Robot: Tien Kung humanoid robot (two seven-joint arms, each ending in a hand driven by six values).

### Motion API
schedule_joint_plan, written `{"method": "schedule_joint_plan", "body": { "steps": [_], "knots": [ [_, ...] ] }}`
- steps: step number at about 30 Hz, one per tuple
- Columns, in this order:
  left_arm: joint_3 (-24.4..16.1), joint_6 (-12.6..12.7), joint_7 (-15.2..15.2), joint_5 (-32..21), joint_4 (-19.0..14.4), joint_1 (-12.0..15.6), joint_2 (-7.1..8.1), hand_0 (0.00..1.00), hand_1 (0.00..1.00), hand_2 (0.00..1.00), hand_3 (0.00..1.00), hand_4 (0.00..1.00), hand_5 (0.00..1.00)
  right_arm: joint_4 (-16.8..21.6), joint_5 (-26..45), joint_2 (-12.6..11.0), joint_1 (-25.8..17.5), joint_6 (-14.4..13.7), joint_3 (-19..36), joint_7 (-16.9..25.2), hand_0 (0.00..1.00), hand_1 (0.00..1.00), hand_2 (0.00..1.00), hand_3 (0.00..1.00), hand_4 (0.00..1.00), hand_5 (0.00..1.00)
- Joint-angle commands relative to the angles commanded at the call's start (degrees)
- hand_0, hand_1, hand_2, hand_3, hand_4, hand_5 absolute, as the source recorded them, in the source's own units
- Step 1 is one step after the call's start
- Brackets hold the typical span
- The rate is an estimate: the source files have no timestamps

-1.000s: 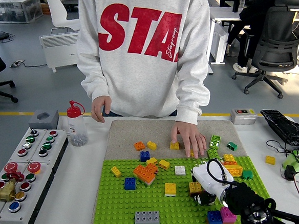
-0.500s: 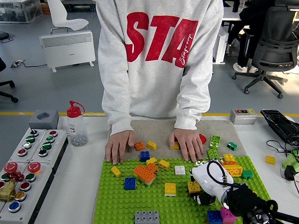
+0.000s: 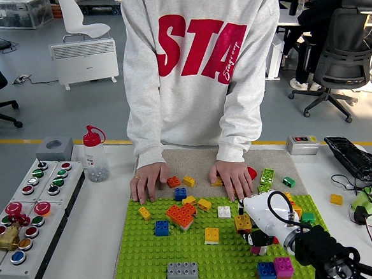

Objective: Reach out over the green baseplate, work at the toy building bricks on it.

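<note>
Since a second ago the right hand (image 3: 254,228) has risen slightly over the green baseplate (image 3: 165,259), while the person's hands (image 3: 148,180) have settled flat at its far edge on the counter (image 3: 96,235). The hand, reaching in from the lower right, now sits over a dark yellow brick (image 3: 243,222); whether its fingers grip it cannot be told. Work appears mid-course, bricks lying scattered across the plate.

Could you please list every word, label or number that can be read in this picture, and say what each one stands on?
"STA": large red letters on the person's sweatshirt; the word runs on out of sight.
Small red script beside it: too small to read.
Button box, grey box at the far right: any marks too small to read.
</note>
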Motion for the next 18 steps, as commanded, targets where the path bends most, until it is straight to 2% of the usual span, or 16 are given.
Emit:
{"method": "schedule_joint_plan", "body": {
  "steps": [7, 12, 18],
  "knots": [
    [-0.27, 0.02, 0.03, 0.32, 0.0, 0.06, 0.03, 0.691, 0.69, 0.655, 0.618, 0.359, 0.998, 8.58, 2.1, -4.87, -4.94, 2.37, 5.46, -2.0, 0.25, 0.104, 0.195, 0.508, 0.662, 0.192],
    [-0.53, 0.03, 0.11, 0.74, 0.0, 0.27, -0.01, 0.691, 0.69, 0.655, 0.619, 0.359, 0.998, 13.25, 2.38, -7.69, -8.57, 3.63, 7.55, -3.01, 0.25, 0.102, 0.194, 0.509, 0.655, 0.191],
    [-0.69, 0.02, 0.15, 1.09, 0.0, 0.57, -0.1, 0.691, 0.69, 0.656, 0.62, 0.359, 0.998, 17.04, 2.21, -10.35, -12.57, 4.07, 9.71, -3.48, 0.248, 0.102, 0.196, 0.509, 0.654, 0.191]
  ]
}}
